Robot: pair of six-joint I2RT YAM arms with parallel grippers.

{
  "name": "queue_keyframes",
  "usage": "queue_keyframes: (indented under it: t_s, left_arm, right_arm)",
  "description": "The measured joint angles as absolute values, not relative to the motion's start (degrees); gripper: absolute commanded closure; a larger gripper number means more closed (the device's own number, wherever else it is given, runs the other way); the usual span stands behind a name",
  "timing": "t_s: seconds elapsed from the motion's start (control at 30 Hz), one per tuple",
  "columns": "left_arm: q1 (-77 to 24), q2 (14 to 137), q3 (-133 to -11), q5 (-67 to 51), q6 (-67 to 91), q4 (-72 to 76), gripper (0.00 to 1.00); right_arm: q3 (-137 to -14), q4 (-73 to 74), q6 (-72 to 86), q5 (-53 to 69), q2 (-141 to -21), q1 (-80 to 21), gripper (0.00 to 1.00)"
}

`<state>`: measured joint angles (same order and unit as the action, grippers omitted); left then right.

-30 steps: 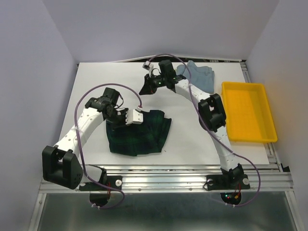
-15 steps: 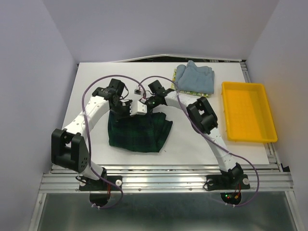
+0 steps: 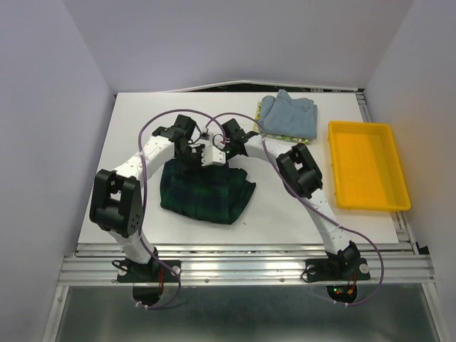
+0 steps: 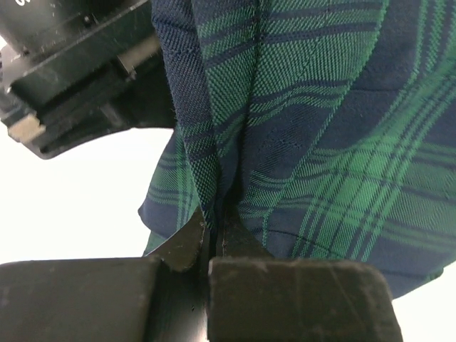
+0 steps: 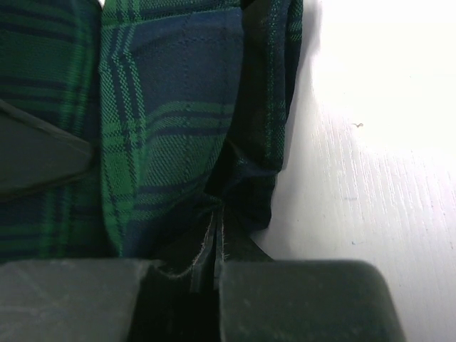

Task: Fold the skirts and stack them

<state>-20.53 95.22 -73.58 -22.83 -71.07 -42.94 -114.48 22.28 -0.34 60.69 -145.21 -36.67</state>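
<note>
We see the plaid skirt (image 3: 206,194) lying bunched near the middle of the table (image 3: 135,128). At its 12 o'clock edge our left gripper (image 4: 213,229) is pressed together on a fold of it. Just beside, our right gripper (image 5: 216,236) pinches the same cloth. At 2 o'clock the blue-grey skirt (image 3: 288,117) lies on the lemon-print skirt (image 3: 283,137), and the yellow tray (image 3: 367,167) sits at 3 o'clock.

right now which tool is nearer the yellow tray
Right. The right tool pinches the far edge of the plaid skirt, left of the yellow tray; the left tool grips the same edge just beyond it, farther from the tray.
</note>
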Motion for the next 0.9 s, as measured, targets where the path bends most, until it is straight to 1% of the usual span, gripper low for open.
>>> queue_keyframes:
  t_s: [0.43, 0.53, 0.63, 0.67, 0.7, 0.73, 0.9]
  left_arm:
    - [-22.04, 98.91, -65.93, -19.38, -66.96, -26.39, 1.00]
    - [-22.79, 98.91, -64.27, -18.28, -66.54, -23.09, 1.00]
    - [-23.83, 98.89, -62.65, -16.69, -66.57, -20.32, 0.98]
    - [-24.25, 98.85, -62.22, -16.14, -66.57, -19.59, 0.93]
    - [-24.82, 98.83, -61.39, -15.20, -66.59, -17.93, 0.93]
    - [-24.97, 98.85, -61.28, -15.11, -66.54, -17.52, 0.93]
    - [-26.11, 100.49, -62.43, -14.66, -65.08, -17.93, 0.89]
  right_arm:
    - [-114.48, 21.32, 3.40, 60.18, -145.27, -36.38, 0.99]
    - [-114.48, 21.12, 4.10, 59.68, -145.56, -36.05, 0.97]
    - [-114.50, 21.08, 4.95, 58.89, -145.71, -35.68, 0.84]
    - [-114.65, 21.12, 5.02, 58.48, -145.71, -35.46, 0.61]
    - [-115.18, 20.99, 5.23, 57.60, -145.71, -34.68, 0.61]
    - [-115.46, 21.02, 5.41, 56.86, -145.71, -34.33, 0.55]
    - [-119.31, 19.35, 6.79, 49.34, -145.53, -29.58, 0.42]
